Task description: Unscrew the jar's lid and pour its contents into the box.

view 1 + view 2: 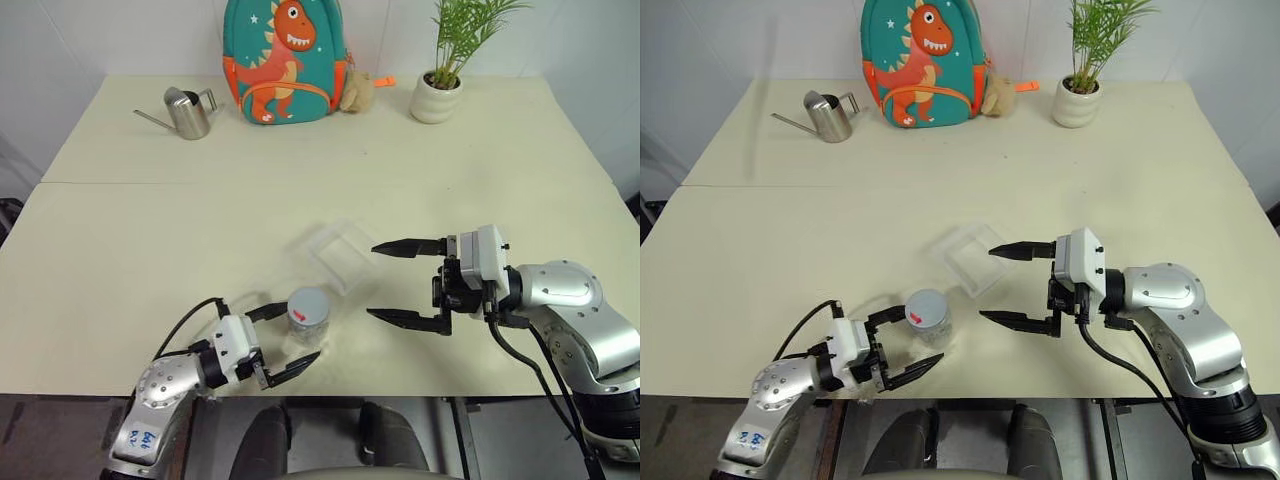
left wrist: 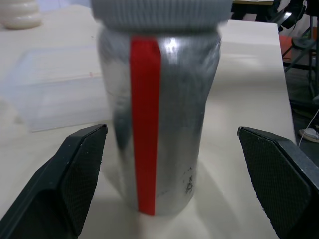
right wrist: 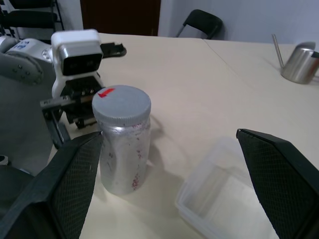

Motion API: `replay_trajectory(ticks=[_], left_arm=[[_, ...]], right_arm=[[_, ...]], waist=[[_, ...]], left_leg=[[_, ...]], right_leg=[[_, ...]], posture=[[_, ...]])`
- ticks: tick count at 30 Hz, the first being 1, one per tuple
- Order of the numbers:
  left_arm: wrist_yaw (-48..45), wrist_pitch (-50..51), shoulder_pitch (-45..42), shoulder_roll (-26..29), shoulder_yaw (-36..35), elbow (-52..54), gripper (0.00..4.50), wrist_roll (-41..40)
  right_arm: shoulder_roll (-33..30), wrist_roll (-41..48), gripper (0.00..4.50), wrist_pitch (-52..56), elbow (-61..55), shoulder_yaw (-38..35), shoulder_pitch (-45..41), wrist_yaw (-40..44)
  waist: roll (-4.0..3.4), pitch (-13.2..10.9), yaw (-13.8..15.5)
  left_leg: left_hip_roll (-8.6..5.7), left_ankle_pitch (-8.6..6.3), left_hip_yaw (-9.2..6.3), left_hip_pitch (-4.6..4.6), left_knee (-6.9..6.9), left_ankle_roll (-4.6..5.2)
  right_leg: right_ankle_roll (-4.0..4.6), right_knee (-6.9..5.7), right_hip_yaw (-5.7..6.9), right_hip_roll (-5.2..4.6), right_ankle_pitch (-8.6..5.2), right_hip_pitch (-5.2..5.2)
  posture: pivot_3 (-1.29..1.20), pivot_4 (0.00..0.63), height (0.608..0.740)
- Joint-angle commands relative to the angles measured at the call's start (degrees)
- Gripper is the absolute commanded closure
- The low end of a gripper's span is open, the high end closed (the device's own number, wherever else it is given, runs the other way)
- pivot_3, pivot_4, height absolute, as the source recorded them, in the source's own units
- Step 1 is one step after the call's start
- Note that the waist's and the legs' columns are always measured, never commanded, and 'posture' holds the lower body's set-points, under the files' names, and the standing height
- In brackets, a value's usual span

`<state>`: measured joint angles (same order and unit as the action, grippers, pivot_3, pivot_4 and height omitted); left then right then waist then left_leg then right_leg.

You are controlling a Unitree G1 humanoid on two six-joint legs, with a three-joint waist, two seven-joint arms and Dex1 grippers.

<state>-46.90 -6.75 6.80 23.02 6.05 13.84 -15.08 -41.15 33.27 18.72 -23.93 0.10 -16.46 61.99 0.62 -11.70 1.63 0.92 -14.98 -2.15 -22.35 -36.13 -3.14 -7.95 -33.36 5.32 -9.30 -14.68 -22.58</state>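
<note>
Jar [image 1: 308, 318], small, clear and cylindrical with grey screw lid [image 1: 308, 300] on, stands upright on the cream counter [image 1: 150, 250] between the spread fingers of the left pincer [image 1: 283, 341], untouched. Right pincer [image 1: 392, 282] gapes wide, empty, beside the transparent box [image 1: 342, 254].

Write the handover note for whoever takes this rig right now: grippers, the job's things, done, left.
Left gripper: open, fingers either side of the jar, not closed on it.
Right gripper: open, holding nothing, above the table on the jar's right, near the box.
Jar: upright near the table's front edge, lid on. The contents cannot be made out clearly.
Box: on the table just behind and right of the jar, looks empty.
Done: left gripper placed around the jar.
Left: grip the jar, unscrew the lid, pour into the box.
</note>
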Motion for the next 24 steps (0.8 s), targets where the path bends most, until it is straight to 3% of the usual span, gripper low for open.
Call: replay_trajectory(ticks=[1, 12, 15, 21, 24], left_arm=[[1.80, -2.36, -1.48, -1.74, 0.87, -1.48, 0.04, 1.26], [2.97, 2.49, -4.88, -2.72, 1.49, 1.53, 0.04, -1.24], [3.38, 4.81, -6.45, -2.46, 1.41, 3.27, 0.64, -2.05], [3.80, 8.30, -8.19, -2.16, 1.91, 5.08, 2.48, -2.05], [3.68, 9.17, -8.39, -2.15, 2.00, 5.38, 2.49, -2.09]], right_arm=[[0.11, 0.54, 0.00, 0.05, -2.22, -1.06, 1.07, -0.97], [0.99, 0.16, 0.00, -0.32, -3.11, -0.79, 3.62, -3.34], [1.38, -0.05, 0.00, -0.40, -3.12, -0.47, 3.68, -3.66], [2.20, -0.52, 0.00, -0.61, -2.91, -0.15, 3.68, -4.20], [2.40, -0.63, 0.00, -0.63, -2.87, -0.16, 3.60, -4.34]], waist=[[0.00, 0.00, 0.01], [0.00, 0.00, -0.07], [0.00, 0.00, -0.04], [0.00, 0.00, -0.05], [0.00, 0.00, -0.09]], left_leg=[[0.00, 0.00, 0.00, 0.00, 0.00, 0.00], [0.00, 0.00, 0.00, 0.00, -0.03, 0.01], [0.00, 0.00, 0.00, 0.01, -0.02, 0.01], [0.00, 0.00, 0.00, 0.01, -0.02, 0.01], [-0.01, -0.01, 0.00, 0.01, -0.02, 0.01]], right_leg=[[0.00, -0.02, 0.00, 0.00, 0.00, 0.00], [-0.01, -0.04, -0.01, 0.00, 0.01, 0.00], [-0.01, -0.05, -0.01, 0.00, 0.01, 0.00], [-0.02, -0.05, -0.03, 0.00, 0.01, 0.00], [-0.02, -0.05, -0.03, 0.00, 0.01, 0.00]], posture=[[0.00, 0.150, 0.740], [0.00, 0.150, 0.740], [0.00, 0.150, 0.740], [0.00, 0.150, 0.740], [0.00, 0.150, 0.740]])
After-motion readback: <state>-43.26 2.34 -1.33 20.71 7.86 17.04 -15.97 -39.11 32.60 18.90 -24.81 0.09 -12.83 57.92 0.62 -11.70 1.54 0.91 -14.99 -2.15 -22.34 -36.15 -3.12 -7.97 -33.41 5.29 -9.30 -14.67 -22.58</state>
